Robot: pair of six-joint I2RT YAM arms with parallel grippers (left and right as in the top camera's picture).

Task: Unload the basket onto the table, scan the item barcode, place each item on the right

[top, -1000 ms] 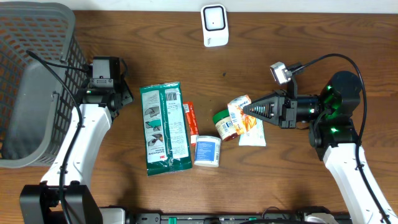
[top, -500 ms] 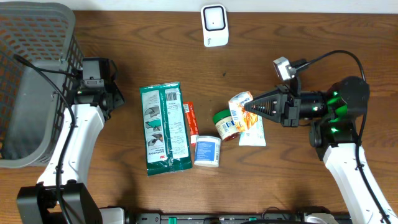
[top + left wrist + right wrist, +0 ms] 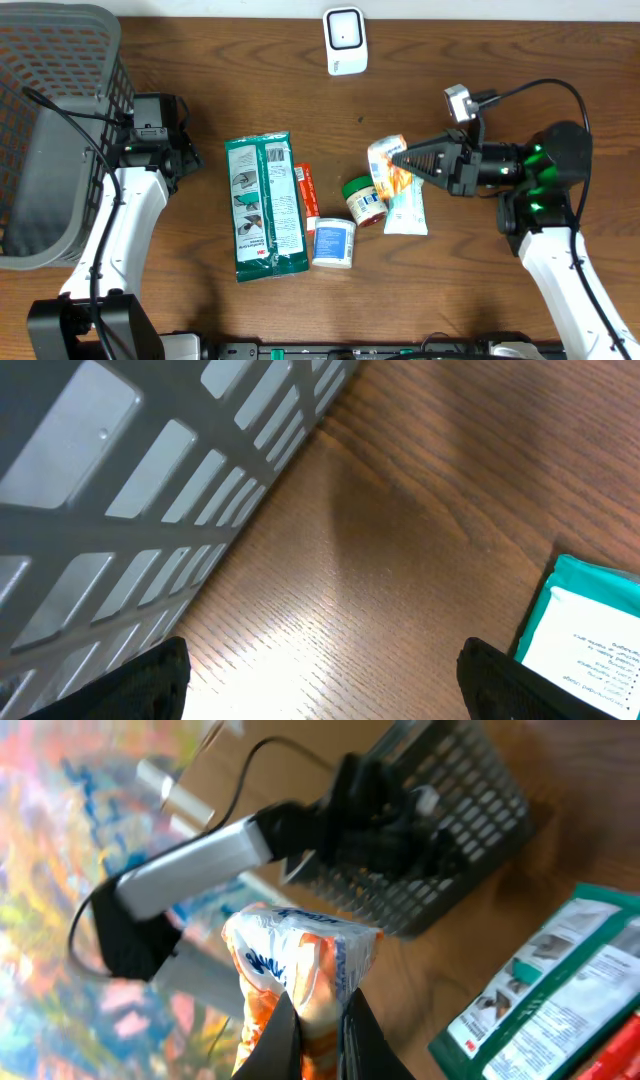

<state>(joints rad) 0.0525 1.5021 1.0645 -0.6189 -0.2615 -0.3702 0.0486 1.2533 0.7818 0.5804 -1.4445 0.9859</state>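
An orange and white snack pouch hangs above the table at centre right, with my right gripper shut on its lower end. In the right wrist view the pouch stands pinched between the two dark fingers of my right gripper. A white barcode scanner stands at the far edge, up and left of the pouch. My left gripper is beside the basket, open over bare wood. In its wrist view the left gripper holds nothing, its fingertips far apart.
A grey mesh basket fills the far left corner. On the table lie a green wipes packet, a red stick pack, a white tub, a green-lidded jar and a pale pouch.
My right gripper has carried the pouch slightly up and toward the far side. The left arm has shifted left toward the basket and its jaws have widened.
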